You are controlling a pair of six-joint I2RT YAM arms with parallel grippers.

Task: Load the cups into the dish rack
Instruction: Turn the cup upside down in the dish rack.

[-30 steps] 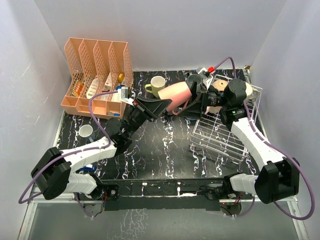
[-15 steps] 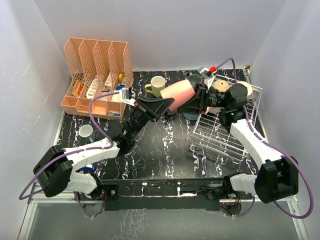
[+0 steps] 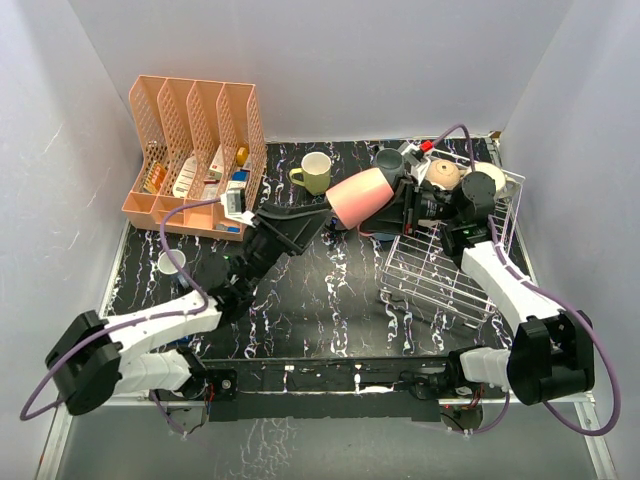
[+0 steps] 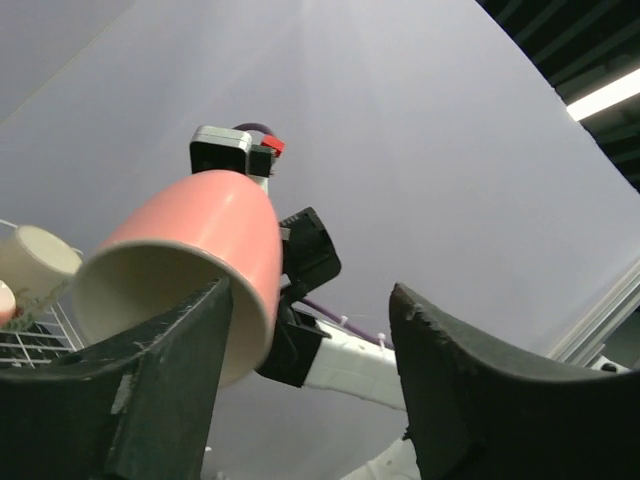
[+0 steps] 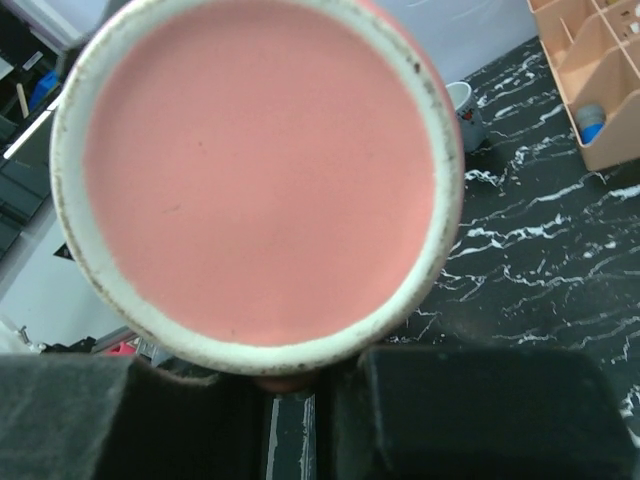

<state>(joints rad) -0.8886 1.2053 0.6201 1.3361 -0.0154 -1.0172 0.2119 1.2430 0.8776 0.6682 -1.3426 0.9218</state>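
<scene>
The right gripper [image 3: 393, 203] is clamping narrow on the pink mug [image 3: 360, 194] and is carrying it in the air just left of the dish rack [image 3: 430, 268], base towards the rack, mouth away from it; a second ago this gripper was standing wide beside the mug while the left gripper [image 3: 320, 213] was pinching it; now the left gripper is spreading wide and drawing back, farther from the rack, so the handover is looking complete and the mug is, by my reading, only a short swing from the wires.

The rack is already holding a tan cup [image 3: 445, 175] and a cream cup [image 3: 487, 181] at its far end; a yellow-green mug [image 3: 316, 172] and a small white cup [image 3: 172, 262] are waiting well left of the rack.

The left wrist view is showing the mug's open mouth and the broad gap between that gripper's fingers [image 4: 480, 400], which the overhead view is hiding; the right wrist view is filling with the mug's base, its fingers [image 5: 480, 410] nearly meeting beneath it, perhaps on the handle; I cannot tell.
</scene>
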